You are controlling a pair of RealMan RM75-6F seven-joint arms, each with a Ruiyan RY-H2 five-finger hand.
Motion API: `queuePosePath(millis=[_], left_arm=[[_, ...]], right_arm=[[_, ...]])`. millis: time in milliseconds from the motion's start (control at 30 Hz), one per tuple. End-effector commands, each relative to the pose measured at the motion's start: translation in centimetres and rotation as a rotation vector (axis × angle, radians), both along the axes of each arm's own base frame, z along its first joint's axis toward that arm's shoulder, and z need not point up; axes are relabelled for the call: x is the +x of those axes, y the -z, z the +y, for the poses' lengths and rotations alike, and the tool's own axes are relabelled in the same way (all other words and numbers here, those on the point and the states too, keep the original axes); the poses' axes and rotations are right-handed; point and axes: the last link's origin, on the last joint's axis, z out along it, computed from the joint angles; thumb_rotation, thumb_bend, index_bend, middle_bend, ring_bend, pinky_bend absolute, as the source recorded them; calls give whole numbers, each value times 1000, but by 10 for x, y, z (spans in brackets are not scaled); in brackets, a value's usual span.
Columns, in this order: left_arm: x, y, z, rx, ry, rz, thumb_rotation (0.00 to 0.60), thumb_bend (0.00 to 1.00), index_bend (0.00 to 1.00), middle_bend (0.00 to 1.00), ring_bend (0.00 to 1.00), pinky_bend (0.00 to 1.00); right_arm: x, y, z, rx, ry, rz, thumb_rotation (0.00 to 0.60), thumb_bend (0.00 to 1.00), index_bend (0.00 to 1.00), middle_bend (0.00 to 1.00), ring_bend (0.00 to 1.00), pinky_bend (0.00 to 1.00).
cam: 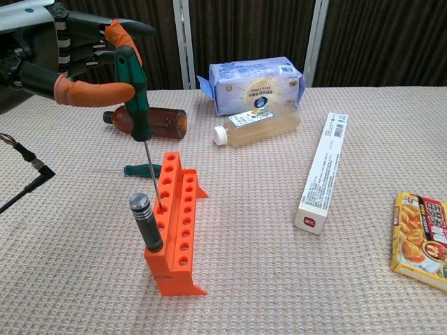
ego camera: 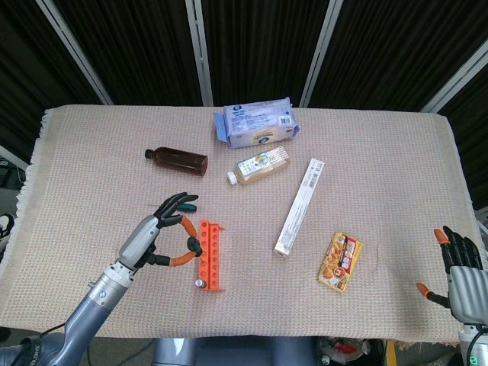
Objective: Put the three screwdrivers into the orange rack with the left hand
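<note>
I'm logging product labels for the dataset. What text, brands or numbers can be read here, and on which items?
None can be read.
Blue pack: round logo and print, blurred.
Clear bottle: label too small.
White box: barcode and red end mark, unreadable.
Yellow packet: print blurred.
Brown bottle: no label visible.

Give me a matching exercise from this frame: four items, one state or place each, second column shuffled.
Items:
1. green-handled screwdriver
2. black-handled screwdriver
3. third screwdriver
4. right hand

States:
A. standing in the orange rack
B. lying on the cloth behind the rack
C. pinched by the left hand, tip at the rack's holes
D. holds nothing, at the table's near right edge

Pairs: 1-C, 2-A, 3-B, 4-D
</note>
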Motion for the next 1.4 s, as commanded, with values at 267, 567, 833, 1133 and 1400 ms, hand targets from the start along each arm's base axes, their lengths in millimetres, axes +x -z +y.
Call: queuePosePath(millis=[267, 567, 833, 1133, 1400], left_arm=[[0, 4, 0, -12, 6, 22, 600, 413, 699, 84, 0, 0], [-8, 17, -5, -36, -6, 48, 600, 413, 699, 84, 0, 0], [-18, 25, -11, -30, -8, 73, 600, 410, 692, 84, 0, 0], [-27, 33, -16, -26, -10, 103, 600, 396, 672, 80, 0, 0], [-34, 43, -19, -16, 0, 146, 600, 375, 655, 68, 0, 0]], right_arm=[[0, 1, -1, 3, 3, 0, 600, 0, 0, 0, 0, 0], [-2, 1, -2, 4, 11, -2, 600, 0, 0, 0, 0, 0], [-2, 1, -5, 7, 11, -1, 600, 0, 0, 0, 0, 0], [-1, 2, -6, 11, 14, 0, 600, 0, 0, 0, 0, 0], [0, 3, -7, 13, 16, 3, 600, 0, 0, 0, 0, 0]])
